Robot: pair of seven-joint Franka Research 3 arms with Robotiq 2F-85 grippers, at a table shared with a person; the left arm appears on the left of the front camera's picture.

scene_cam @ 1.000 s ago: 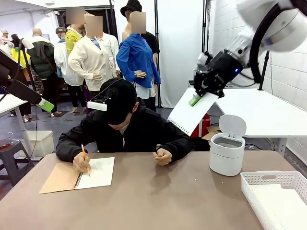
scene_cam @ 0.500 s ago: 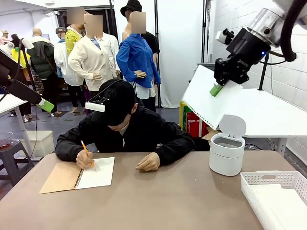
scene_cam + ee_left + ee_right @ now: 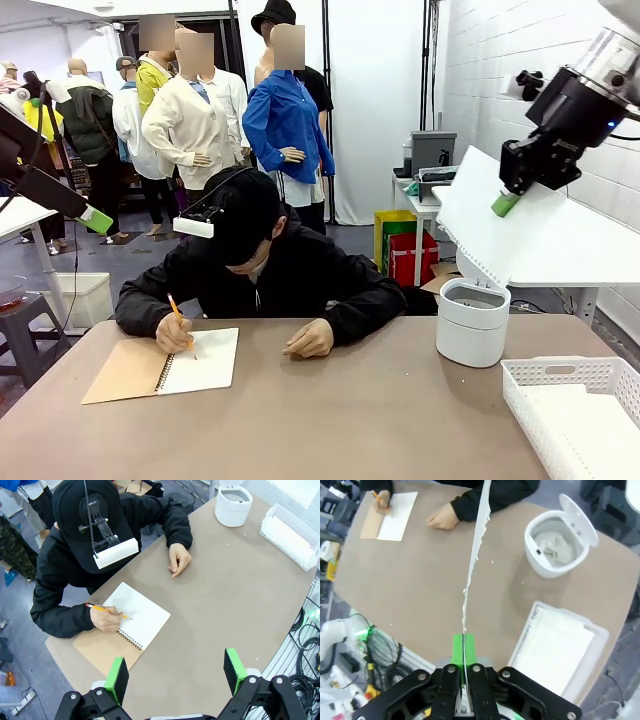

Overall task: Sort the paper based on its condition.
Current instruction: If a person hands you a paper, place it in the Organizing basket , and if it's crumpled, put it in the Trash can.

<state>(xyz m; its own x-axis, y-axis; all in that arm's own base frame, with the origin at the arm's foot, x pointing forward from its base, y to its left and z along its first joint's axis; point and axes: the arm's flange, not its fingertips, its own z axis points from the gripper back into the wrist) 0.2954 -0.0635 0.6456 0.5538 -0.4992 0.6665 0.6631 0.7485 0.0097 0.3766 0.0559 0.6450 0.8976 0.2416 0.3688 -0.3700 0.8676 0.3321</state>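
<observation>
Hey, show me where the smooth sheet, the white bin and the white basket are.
smooth sheet [image 3: 488, 225], front view, middle of its flat face.
white bin [image 3: 470, 338], front view, its outer wall.
white basket [image 3: 560, 363], front view, its far rim.

Right gripper [image 3: 505, 203] is raised at upper right, jaws clamped on 1 smooth white sheet [image 3: 480, 225]. The sheet hangs tilted, its perforated lower edge just above the open white bin [image 3: 470, 335]. A white basket [image 3: 560, 366] sits at the table's [image 3: 350, 420] near right corner. The person's writing hand [image 3: 172, 335] holds a pencil [image 3: 172, 305] over the spiral notebook [image 3: 165, 365]; the other hand [image 3: 310, 340] rests on the table.
</observation>
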